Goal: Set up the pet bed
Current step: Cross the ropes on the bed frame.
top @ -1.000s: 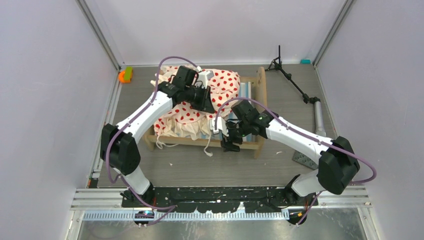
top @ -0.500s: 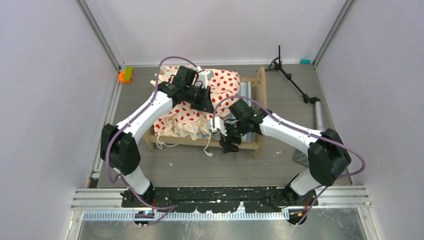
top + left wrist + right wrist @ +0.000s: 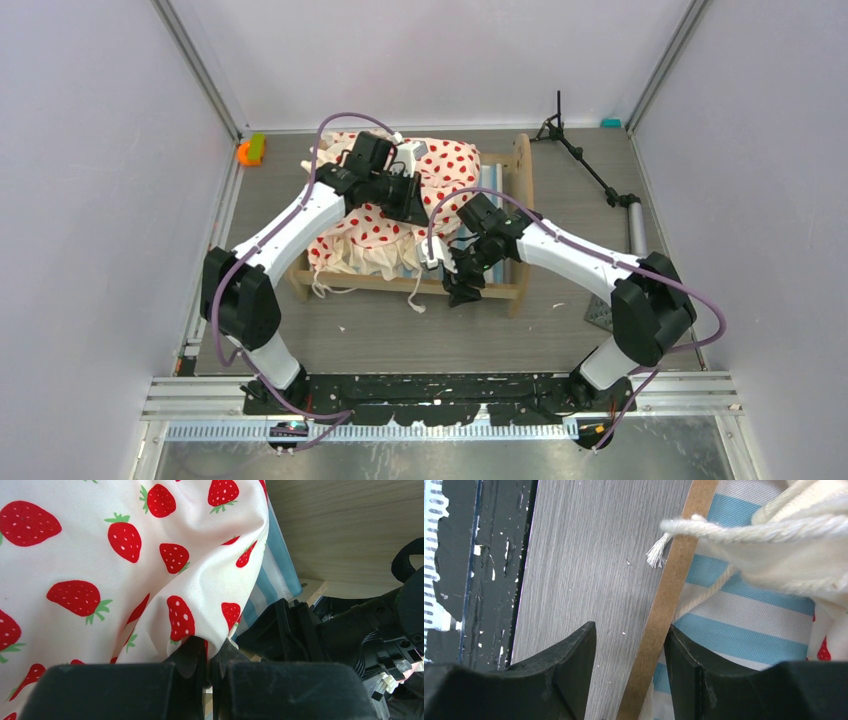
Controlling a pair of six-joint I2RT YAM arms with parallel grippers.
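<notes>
One small wooden pet bed (image 3: 521, 170), holding one blue and white striped mattress (image 3: 492, 185) and one cream strawberry-print bedding piece (image 3: 450, 165). Two robot arms: one left arm (image 3: 300, 220), one right arm (image 3: 575, 260). One black tripod stand (image 3: 590, 170), one orange object (image 3: 250, 150), one teal object (image 3: 611, 123), and one dark mat (image 3: 600, 316), partly hidden.

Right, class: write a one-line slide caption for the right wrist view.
Right claw open astride the pet bed's wooden side rail, beside the blue-white striped mattress.
</notes>
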